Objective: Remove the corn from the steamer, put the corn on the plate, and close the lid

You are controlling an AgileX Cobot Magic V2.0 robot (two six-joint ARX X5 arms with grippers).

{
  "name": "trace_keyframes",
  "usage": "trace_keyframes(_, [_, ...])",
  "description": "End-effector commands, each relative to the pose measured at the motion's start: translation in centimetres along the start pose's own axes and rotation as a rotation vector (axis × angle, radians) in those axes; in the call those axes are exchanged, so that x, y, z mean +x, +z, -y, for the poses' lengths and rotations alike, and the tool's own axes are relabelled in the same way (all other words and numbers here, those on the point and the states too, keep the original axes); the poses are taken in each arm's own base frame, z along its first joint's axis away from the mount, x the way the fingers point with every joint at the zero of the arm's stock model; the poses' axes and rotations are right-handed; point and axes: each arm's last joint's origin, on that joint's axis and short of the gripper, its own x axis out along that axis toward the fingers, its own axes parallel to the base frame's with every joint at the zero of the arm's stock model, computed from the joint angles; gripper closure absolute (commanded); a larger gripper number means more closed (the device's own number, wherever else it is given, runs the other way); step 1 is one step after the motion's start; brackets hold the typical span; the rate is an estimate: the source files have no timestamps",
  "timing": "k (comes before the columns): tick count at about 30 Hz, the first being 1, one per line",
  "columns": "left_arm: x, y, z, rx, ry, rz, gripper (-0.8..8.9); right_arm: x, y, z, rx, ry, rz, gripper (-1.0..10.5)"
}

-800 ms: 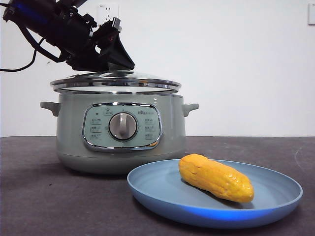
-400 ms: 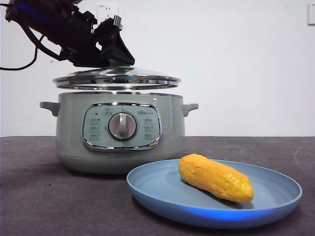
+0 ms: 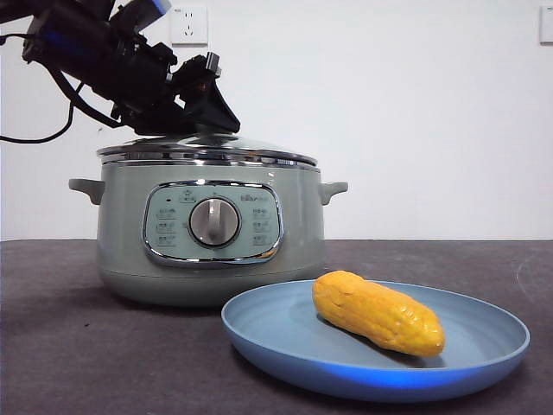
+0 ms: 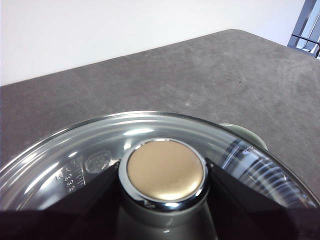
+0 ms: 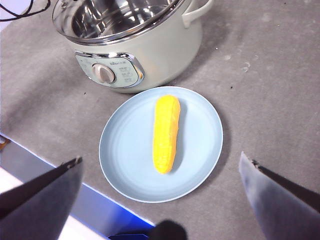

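1. The left gripper (image 3: 207, 117) is clamped on the knob (image 4: 165, 172) of the glass lid (image 3: 206, 149), one jaw on each side. Gripping at the centre keeps the lid level over the pot.
2. The lid sits on, or very nearly on, the rim of the steamer (image 3: 212, 229); the front view shows no clear gap. Judged state: the closing step is at its end, with only release left.
3. The corn (image 3: 378, 313) lies on its side in the middle of the light-blue plate (image 3: 484, 359), clear of the rim, so it cannot roll off. The plate rests on the table just in front of the steamer.
4. The right gripper (image 5: 165, 200) hangs high above the plate, jaws spread wide and empty, out of the lid's path.
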Motion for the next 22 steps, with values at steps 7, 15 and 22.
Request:
trace_keyframes(7, [-0.11, 0.93, -0.07, 0.023, 0.0, 0.062, 8.21, 0.21, -0.16, 0.03, 0.006, -0.002, -0.004, 3.5])
trace_keyframes(15, [-0.08, 0.93, -0.14, 0.027, 0.022, 0.064, 8.22, 0.21, -0.17, 0.02, 0.006, 0.002, -0.006, 3.5])
trace_keyframes(22, [-0.07, 1.0, -0.14, 0.028, 0.021, 0.069, 8.22, 0.21, -0.19, 0.02, 0.006, 0.002, -0.008, 3.5])
